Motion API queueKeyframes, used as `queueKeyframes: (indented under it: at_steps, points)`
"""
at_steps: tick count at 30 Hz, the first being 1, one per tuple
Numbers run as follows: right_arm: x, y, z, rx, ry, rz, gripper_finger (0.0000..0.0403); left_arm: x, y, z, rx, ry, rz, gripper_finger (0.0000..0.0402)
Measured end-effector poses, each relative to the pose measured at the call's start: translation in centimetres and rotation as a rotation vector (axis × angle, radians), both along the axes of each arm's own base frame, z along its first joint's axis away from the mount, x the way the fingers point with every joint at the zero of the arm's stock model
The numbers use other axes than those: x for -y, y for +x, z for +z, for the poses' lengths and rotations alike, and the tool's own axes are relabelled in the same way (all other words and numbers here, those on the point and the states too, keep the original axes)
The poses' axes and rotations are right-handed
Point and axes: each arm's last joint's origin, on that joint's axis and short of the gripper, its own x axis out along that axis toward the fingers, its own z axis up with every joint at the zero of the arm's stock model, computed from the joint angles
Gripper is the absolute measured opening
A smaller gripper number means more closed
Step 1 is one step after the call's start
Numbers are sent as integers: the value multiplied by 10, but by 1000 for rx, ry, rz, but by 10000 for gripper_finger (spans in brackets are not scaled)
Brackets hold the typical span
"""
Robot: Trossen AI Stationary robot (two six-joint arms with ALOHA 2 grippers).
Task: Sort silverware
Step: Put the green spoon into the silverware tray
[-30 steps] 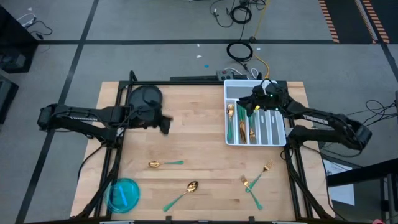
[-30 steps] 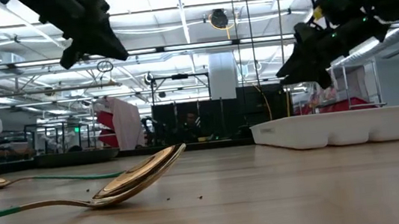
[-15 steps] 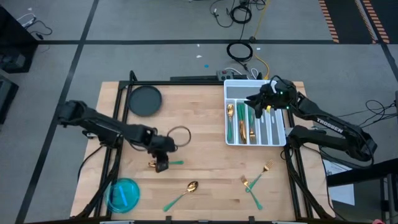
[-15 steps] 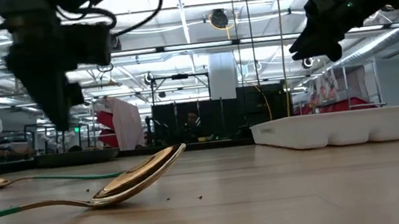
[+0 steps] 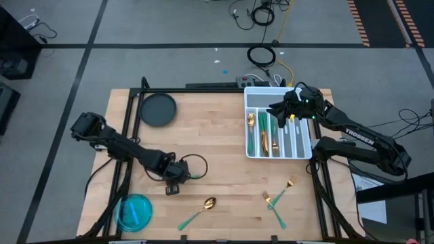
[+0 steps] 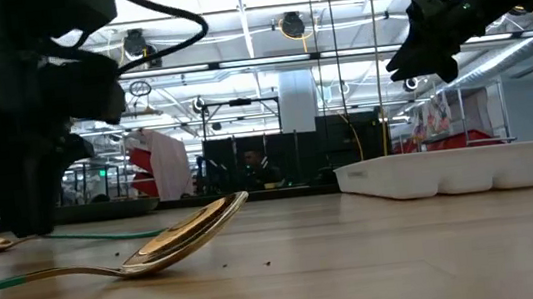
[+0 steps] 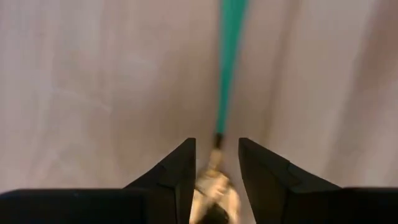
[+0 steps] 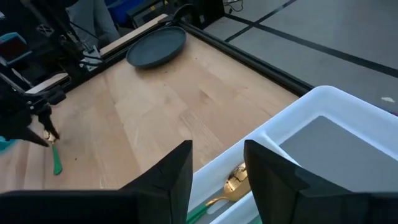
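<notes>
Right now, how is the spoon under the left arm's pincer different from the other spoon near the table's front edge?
The gold-headed, green-handled spoon sits between the left pincer's open fingers; the matching second spoon lies untouched. The first lies level across the table; the second lies slanted, nearer the front edge. Both rest on the wooden table.

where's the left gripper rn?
High view: left gripper is down at the table's left-centre, straddling a spoon at the gold end of its green handle, fingers apart; blue bowl sits nearest.
</notes>
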Motion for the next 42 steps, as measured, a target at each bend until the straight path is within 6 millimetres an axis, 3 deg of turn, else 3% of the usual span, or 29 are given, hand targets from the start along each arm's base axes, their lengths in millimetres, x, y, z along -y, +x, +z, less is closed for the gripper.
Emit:
queueKeyframes:
  at_steps: [7,12,18,26,35,42]
  points:
    - [0,0,0,10,22,-8,139,6,-3,-29,-43,37,13,106]
    - [0,0,0,12,25,-10,139,7,-4,-27,-28,56,-11,22]
    - [0,0,0,12,23,-12,139,-5,2,-21,-51,22,-46,7]
    - [0,0,2,18,-1,-9,139,-34,40,26,12,141,-349,7]
    - [2,-6,-4,-81,-41,-29,139,-104,82,71,175,486,-686,7]
    - [-4,-8,-12,-71,115,160,139,-151,108,104,248,790,-909,7]
